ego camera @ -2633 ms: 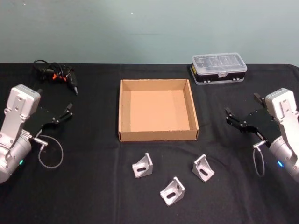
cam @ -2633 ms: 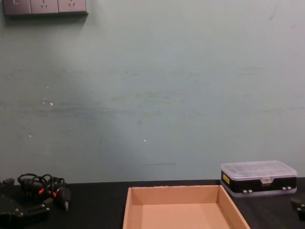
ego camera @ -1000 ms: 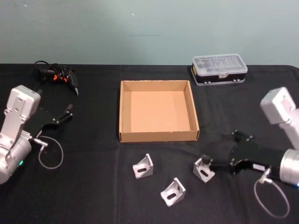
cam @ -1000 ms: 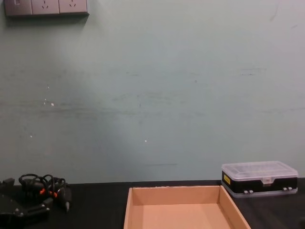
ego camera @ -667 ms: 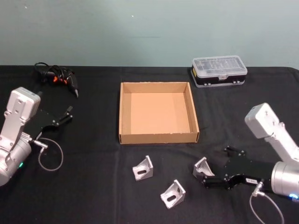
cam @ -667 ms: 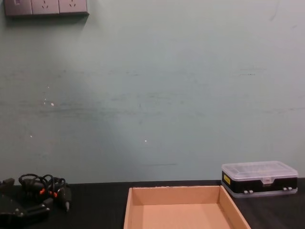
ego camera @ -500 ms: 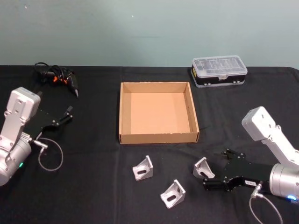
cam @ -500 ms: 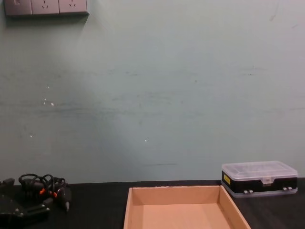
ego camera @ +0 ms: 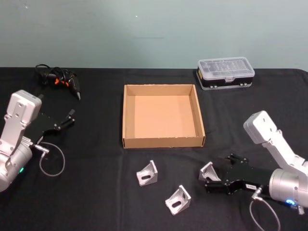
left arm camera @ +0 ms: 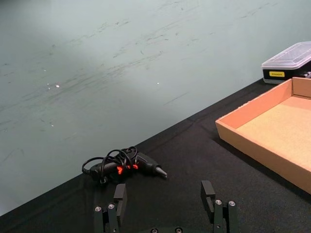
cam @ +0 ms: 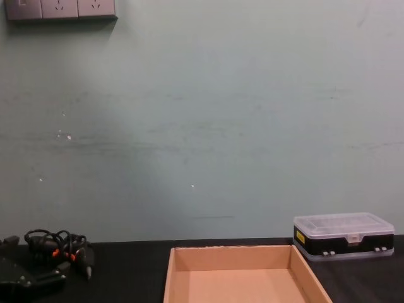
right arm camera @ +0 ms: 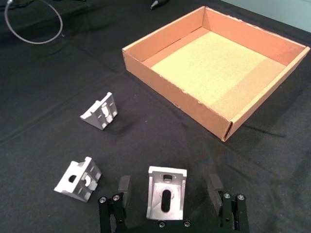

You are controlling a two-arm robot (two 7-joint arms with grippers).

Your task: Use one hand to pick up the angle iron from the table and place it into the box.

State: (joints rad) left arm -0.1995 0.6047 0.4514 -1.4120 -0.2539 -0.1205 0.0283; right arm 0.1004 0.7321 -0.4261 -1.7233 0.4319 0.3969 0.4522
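Left gripper [left arm camera: 164,194] is parked at the left of the table [ego camera: 96,168], fingers wide apart and empty. Box [ego camera: 126,115] sits mid-table. The rightmost iron [right arm camera: 166,194] lies on the table by the box's right corner. We see the right gripper [right arm camera: 169,183] straddling it, fingers spread, no grip yet. We judge this the grasp step. Next: close, lift, carry into the box.

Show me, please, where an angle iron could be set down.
Bare: the box floor, and the table between box and left end effector. Crowded: before the box, three angle irons and the right end effector straddling one.
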